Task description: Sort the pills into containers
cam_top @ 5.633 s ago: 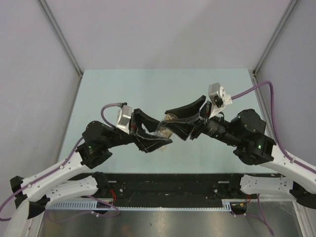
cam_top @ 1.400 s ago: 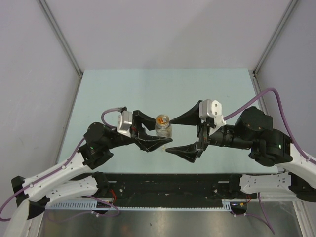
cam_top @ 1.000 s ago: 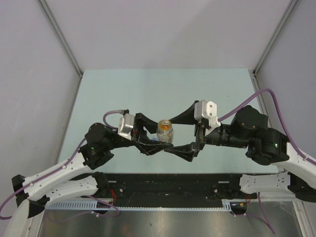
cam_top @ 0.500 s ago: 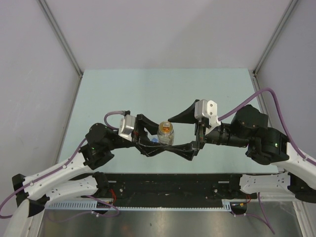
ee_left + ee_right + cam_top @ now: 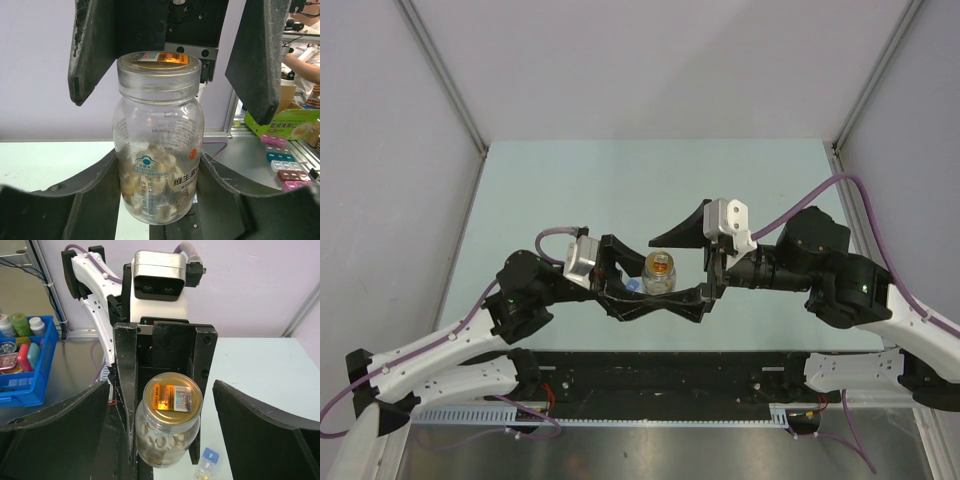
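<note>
The stubby round jar (image 5: 660, 266) has a gold lid with a sticker and holds several pale tan pills (image 5: 156, 172). My left gripper (image 5: 644, 279) is shut on its body and holds it upright above the table; the left wrist view shows the jar (image 5: 159, 125) between my fingers (image 5: 100, 172). My right gripper (image 5: 673, 270) is open, one finger on each side of the jar, not touching it. In the right wrist view the jar (image 5: 169, 420) sits between my wide fingers (image 5: 60, 425). The slim blue-capped vial (image 5: 207, 463) lies on the table under the jar, also in the top view (image 5: 633, 286).
The pale green table (image 5: 620, 180) is walled at the back and both sides. A blue bin (image 5: 22, 375) with bottles stands off the table behind the left arm. Boxes and a pill organiser (image 5: 282, 160) lie beyond the table's right side.
My right gripper has opened wider, and now its fingers stand on either side of the jar. My left gripper has shifted slightly right and nearer with the jar.
</note>
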`<state>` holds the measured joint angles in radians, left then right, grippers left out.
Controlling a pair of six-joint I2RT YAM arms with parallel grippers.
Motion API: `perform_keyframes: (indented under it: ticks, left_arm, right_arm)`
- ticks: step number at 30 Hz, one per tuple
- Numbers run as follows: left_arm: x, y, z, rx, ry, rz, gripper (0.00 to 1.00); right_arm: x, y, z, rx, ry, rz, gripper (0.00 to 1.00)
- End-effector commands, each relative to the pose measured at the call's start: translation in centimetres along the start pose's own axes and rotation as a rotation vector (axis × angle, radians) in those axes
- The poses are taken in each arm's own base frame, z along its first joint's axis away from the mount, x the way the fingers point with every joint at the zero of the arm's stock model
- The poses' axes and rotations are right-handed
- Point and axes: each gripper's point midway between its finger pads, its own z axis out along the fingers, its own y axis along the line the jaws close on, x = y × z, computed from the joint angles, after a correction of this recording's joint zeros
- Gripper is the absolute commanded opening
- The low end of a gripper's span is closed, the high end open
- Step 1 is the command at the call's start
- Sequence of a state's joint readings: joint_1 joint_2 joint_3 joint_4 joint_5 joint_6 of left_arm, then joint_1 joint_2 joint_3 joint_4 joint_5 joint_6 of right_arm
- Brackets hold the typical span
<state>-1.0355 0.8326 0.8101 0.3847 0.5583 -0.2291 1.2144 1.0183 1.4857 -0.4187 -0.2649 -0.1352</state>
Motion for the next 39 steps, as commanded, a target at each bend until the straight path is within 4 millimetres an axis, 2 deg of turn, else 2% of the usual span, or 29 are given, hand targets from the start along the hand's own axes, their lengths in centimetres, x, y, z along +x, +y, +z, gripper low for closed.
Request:
perform_keyframes:
  ticks: [1,15,39]
  left_arm:
    - [-2.6,-1.0,0.3,0.036,-0.056,0.042,0.00]
    - [-3.1,-0.1,0.1,-0.027,-0.080,0.050,0.00]
    - [-3.3,0.8,-0.6,-0.094,-0.102,0.048,0.00]
  right_arm:
    - [-1.7,0.7,0.3,-0.048,-0.062,-0.008,0.90]
    - [-2.3,2.7,-1.1,-0.134,-0.076,0.028,0.89]
    - [-2.9,3.8,-3.6,-0.115,-0.084,0.032,0.90]
